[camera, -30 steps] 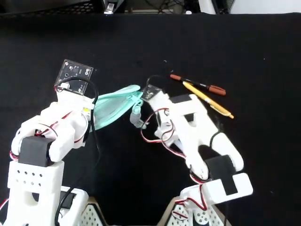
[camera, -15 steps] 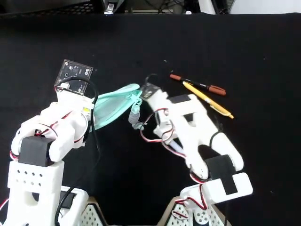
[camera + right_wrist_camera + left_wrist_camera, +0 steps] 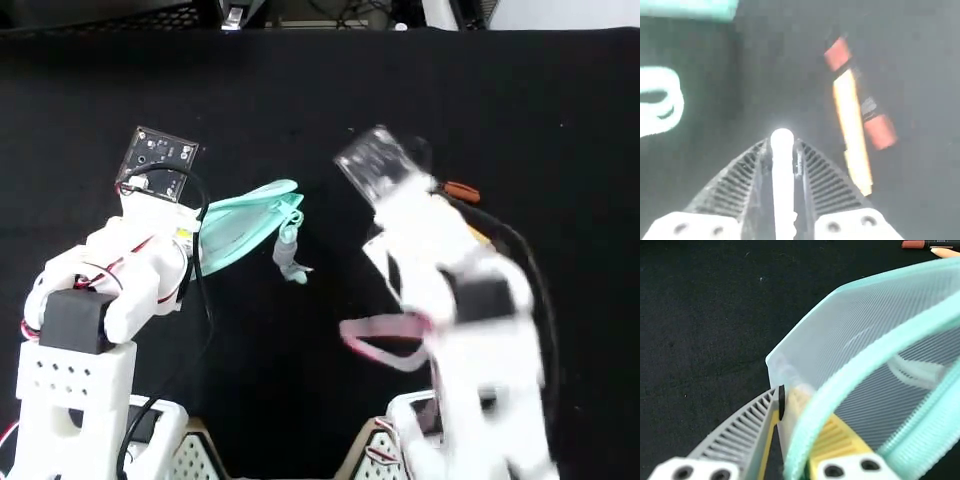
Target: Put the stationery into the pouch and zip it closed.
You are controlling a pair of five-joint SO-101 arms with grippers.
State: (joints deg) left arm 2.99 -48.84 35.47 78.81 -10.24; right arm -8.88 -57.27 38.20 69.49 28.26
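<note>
One mint mesh pouch point(image 3: 240, 228) is held above the black table point(image 3: 500, 90), mouth agape, its end pinched by the left gripper point(image 3: 788, 400). The right gripper point(image 3: 782, 145) clamps a slim white stick point(image 3: 782, 185); a yellow pencil point(image 3: 852, 145) and a red-capped pen point(image 3: 875, 130) lie outside the pouch.

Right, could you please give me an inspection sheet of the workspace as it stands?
Surface: black table cloth, flat.
Job's things: mint mesh pouch open; its pull cord hangs loose; yellow pen and red-capped pen lie side by side outside the pouch.
Clutter: nothing seen.
Grippers: left gripper shut on the pouch's end; right gripper shut on a white stick.
Cables: black cable and red wires loop loose above the cloth.
Surroundings: dark equipment behind the far edge, too unclear to name.
</note>
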